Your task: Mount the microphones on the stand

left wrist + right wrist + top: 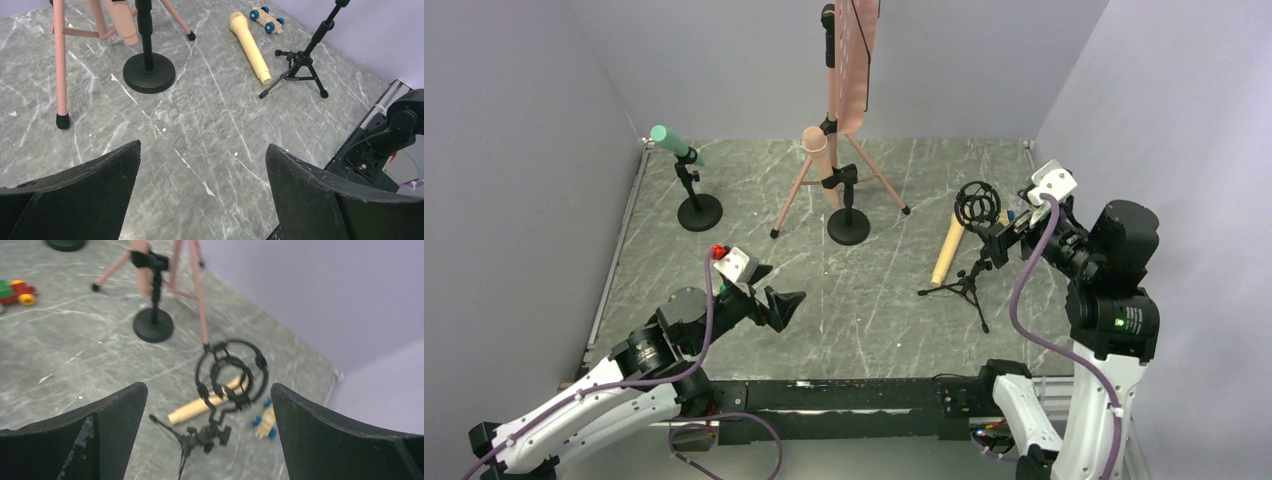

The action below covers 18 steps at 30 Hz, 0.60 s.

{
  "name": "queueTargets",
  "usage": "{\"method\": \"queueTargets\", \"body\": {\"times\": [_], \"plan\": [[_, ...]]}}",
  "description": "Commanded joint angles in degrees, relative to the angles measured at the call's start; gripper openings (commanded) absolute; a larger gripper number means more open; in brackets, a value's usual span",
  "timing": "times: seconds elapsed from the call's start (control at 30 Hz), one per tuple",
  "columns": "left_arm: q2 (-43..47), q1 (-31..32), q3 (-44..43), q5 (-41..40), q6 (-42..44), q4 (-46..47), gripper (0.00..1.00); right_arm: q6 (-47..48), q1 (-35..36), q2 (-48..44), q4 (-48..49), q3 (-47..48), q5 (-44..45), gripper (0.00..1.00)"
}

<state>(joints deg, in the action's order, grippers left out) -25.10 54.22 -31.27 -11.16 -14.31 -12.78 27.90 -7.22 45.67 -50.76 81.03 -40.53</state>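
A beige microphone (948, 250) lies loose on the table beside a black tripod stand (964, 285) topped by an empty ring mount (977, 203). It also shows in the left wrist view (249, 47) and the right wrist view (200, 409). A green microphone (669, 140) sits in a small stand at the back left. A pink microphone (817, 150) sits in a round-base stand (849, 227). My right gripper (999, 235) is open and empty, just right of the ring mount (231, 375). My left gripper (779, 303) is open and empty, well above the near left of the table.
A pink tripod (849, 60) with a tall pink panel stands at the back centre, its legs around the round-base stand. A small wooden car with blue wheels (267, 20) lies behind the beige microphone. A red and green brick toy (15, 291) lies by my left wrist.
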Motion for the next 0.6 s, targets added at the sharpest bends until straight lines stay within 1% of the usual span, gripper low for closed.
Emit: {"method": "queueTargets", "body": {"times": [0.0, 0.1, 0.2, 0.37, 0.57], "plan": [[1.58, -0.25, 0.69, 1.87, -0.55, 0.85, 0.99, -8.72, -4.57, -2.18, -0.49, -5.36, 12.65, 1.00], [2.76, -0.22, 1.27, 2.25, -0.70, 0.42, 0.99, -9.09, -5.27, -4.93, -2.10, -9.56, 16.41, 1.00], [4.04, -0.20, 1.81, 2.97, -0.71, -0.06, 0.99, -8.56, -5.34, -6.37, -3.48, -12.78, 18.20, 1.00], [6.72, -0.25, 3.07, 3.73, -1.67, -1.50, 0.99, -8.10, -5.40, -5.94, -3.39, -16.66, 15.75, 1.00], [11.04, -0.25, 5.78, 3.51, -3.09, -2.29, 0.99, -7.31, -5.52, -2.93, 0.91, -21.22, 12.52, 1.00]]}}
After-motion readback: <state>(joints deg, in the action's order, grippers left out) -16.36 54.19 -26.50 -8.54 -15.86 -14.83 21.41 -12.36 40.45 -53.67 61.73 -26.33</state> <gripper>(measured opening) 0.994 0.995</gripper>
